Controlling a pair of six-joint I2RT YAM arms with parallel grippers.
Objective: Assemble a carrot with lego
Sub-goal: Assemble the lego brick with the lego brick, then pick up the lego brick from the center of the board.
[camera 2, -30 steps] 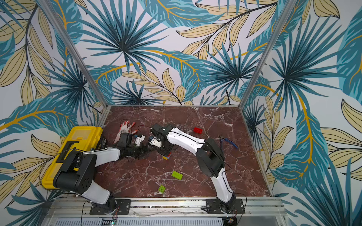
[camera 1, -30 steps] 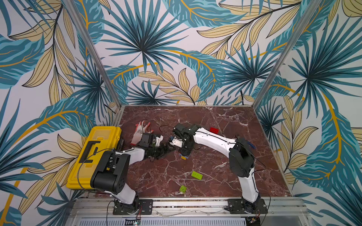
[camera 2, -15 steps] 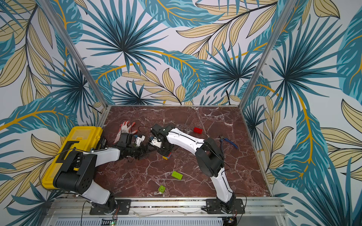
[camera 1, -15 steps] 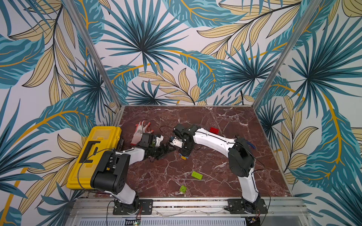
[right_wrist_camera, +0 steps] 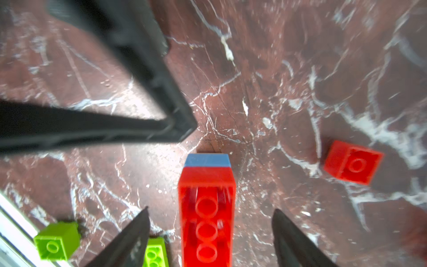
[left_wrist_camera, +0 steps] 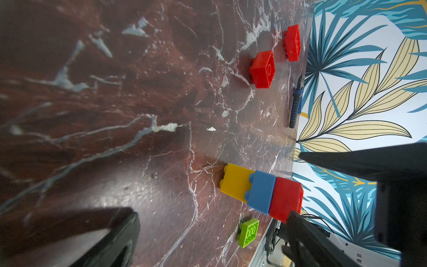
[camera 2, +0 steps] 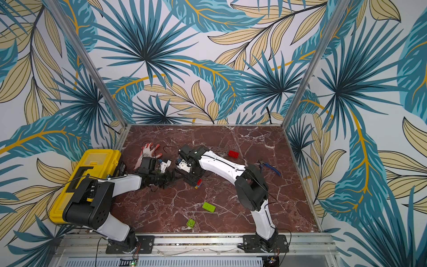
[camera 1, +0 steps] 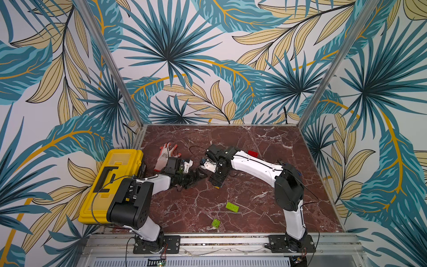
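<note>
Both grippers gape empty: the carrot stack (left_wrist_camera: 261,191), yellow end on the marble table (left_wrist_camera: 115,115), sits untouched between the fingertips of the right gripper (right_wrist_camera: 210,209), its long axis along that gripper's reach, with the left gripper (camera 1: 196,178) just beside it.

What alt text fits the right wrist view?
A red brick joined to a blue brick sits between the open right gripper's fingertips, touching neither. On the marble table lie another red brick and two lime green bricks; the left gripper's black finger intrudes.
</note>
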